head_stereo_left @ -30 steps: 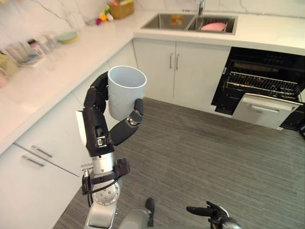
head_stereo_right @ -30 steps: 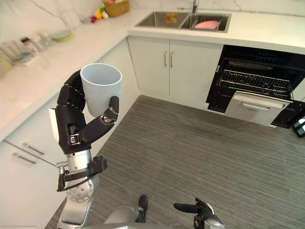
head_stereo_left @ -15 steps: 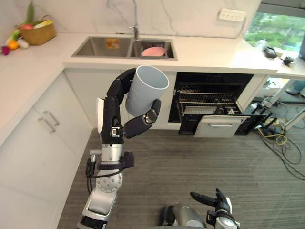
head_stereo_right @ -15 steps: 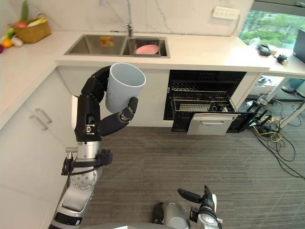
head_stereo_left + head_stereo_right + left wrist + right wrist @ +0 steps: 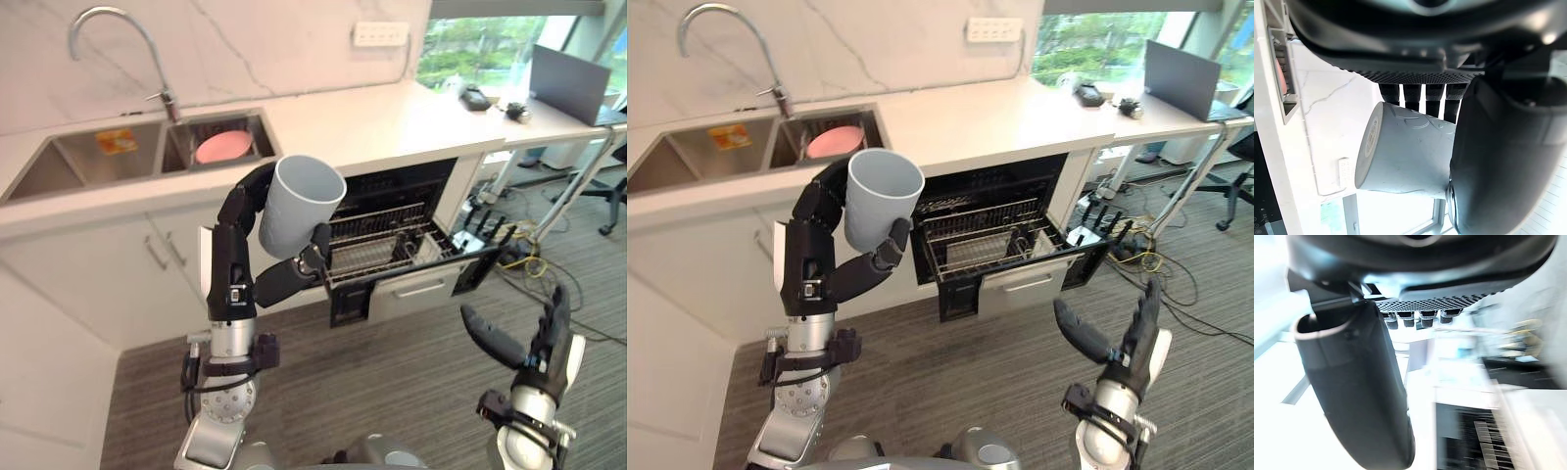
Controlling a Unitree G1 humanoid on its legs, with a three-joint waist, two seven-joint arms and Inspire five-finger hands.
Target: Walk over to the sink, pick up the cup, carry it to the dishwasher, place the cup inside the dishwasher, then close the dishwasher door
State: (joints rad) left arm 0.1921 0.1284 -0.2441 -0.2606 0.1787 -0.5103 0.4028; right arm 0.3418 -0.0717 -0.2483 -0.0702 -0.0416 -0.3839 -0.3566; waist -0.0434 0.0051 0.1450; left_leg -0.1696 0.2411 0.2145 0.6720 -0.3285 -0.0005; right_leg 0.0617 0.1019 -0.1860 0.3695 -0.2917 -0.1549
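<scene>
My left hand (image 5: 238,257) is raised in front of me, shut on a pale grey cup (image 5: 296,208) held upright with its mouth tilted toward me; fingers wrap its back and the thumb (image 5: 1498,161) presses its front. The same cup (image 5: 1405,152) shows in the left wrist view. Behind it the dishwasher (image 5: 402,235) stands open under the white counter, its wire rack (image 5: 985,240) pulled out over the lowered door (image 5: 1019,284). My right hand (image 5: 534,343) hangs open at the lower right, above the floor, holding nothing.
A double sink (image 5: 137,157) with a curved tap (image 5: 118,49) holds a pink plate (image 5: 223,147). White cabinets (image 5: 118,284) run along the left. Several cables (image 5: 509,255) and a power strip lie right of the dishwasher. A desk with a laptop (image 5: 573,88) and a chair stand at the far right.
The camera has swung right, so the sink now sits at the upper left and the dishwasher more central. The cup stays in my left hand. My right hand has risen into view, fingers spread.
</scene>
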